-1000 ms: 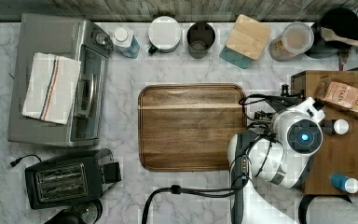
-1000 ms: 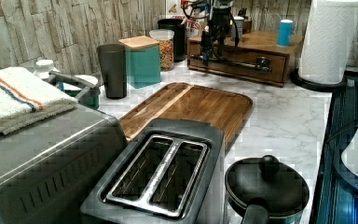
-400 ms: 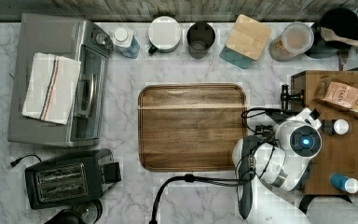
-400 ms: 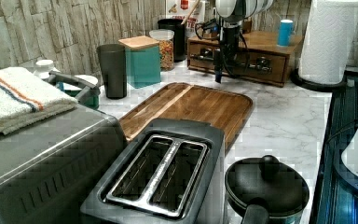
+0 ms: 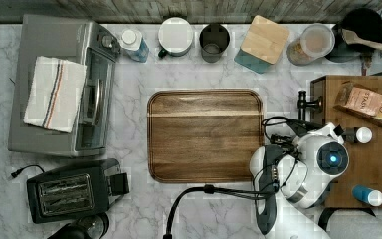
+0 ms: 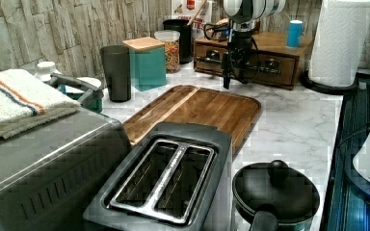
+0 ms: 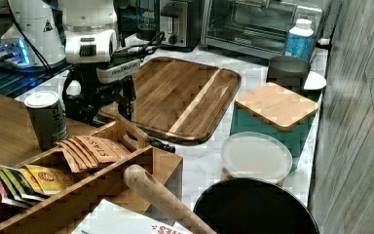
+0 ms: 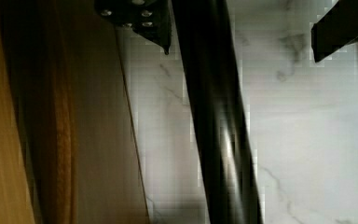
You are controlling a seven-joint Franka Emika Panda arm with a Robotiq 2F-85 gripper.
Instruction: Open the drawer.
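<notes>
The drawer (image 6: 265, 76) is the brown wooden front low in a box on the marble counter, at the back of the left view. Its long black bar handle (image 6: 262, 68) runs across that front. My gripper (image 6: 227, 79) hangs straight down in front of it, open. In the wrist view the handle (image 8: 214, 130) passes between my two black fingertips (image 8: 144, 21), with the wooden drawer front (image 8: 93, 140) on one side and marble on the other. One end of the handle (image 5: 303, 102) shows in the top view beside my wrist. The drawer front sits flush with the box.
A dark cutting board (image 5: 205, 135) lies just to the top view's left of the arm. Tea packets (image 7: 92, 148) and a can (image 7: 46, 119) sit on the box. Jars and canisters (image 5: 263, 42) line the back wall. A paper towel roll (image 6: 339, 41) stands beside the box.
In the left view my gripper has come down from level with the box top to level with the drawer handle. The drawer has not moved.
</notes>
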